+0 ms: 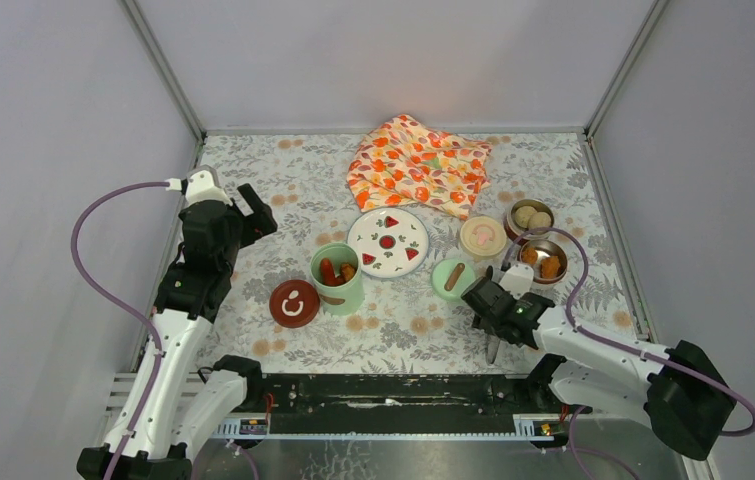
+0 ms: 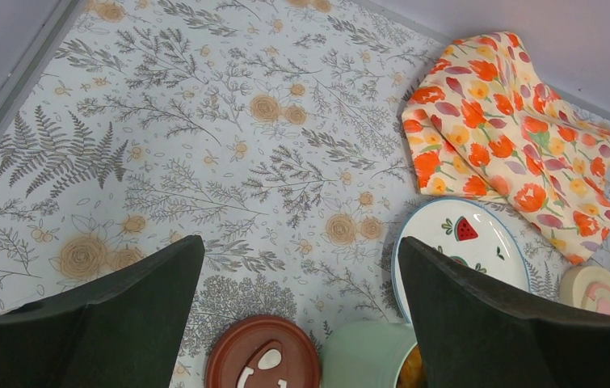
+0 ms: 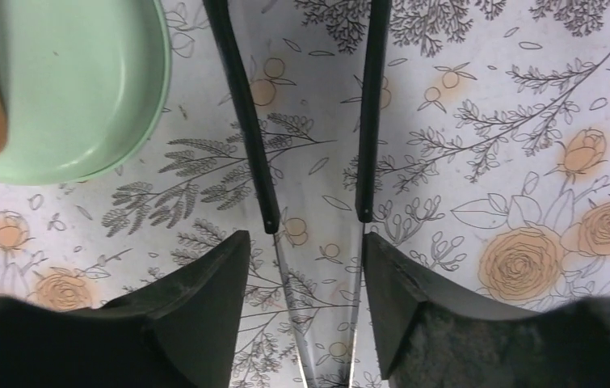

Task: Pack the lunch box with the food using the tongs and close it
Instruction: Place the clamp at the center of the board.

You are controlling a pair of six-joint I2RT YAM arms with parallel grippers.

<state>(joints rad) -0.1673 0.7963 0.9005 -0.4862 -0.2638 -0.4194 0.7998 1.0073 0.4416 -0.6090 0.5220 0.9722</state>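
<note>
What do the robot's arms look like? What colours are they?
The left arm and the right arm match: smooth white tube parts joined by chunky black joints. A lilac cable loops off each one. The jaws are dark, blunt wedges. The right arm also has a tiny green light near its wrist.

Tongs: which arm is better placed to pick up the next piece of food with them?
Right, most likely. The right tool straddles the tongs, close beside the green lid and the steel bowls of food. The left tool hangs open and empty, far off to the left.
</note>
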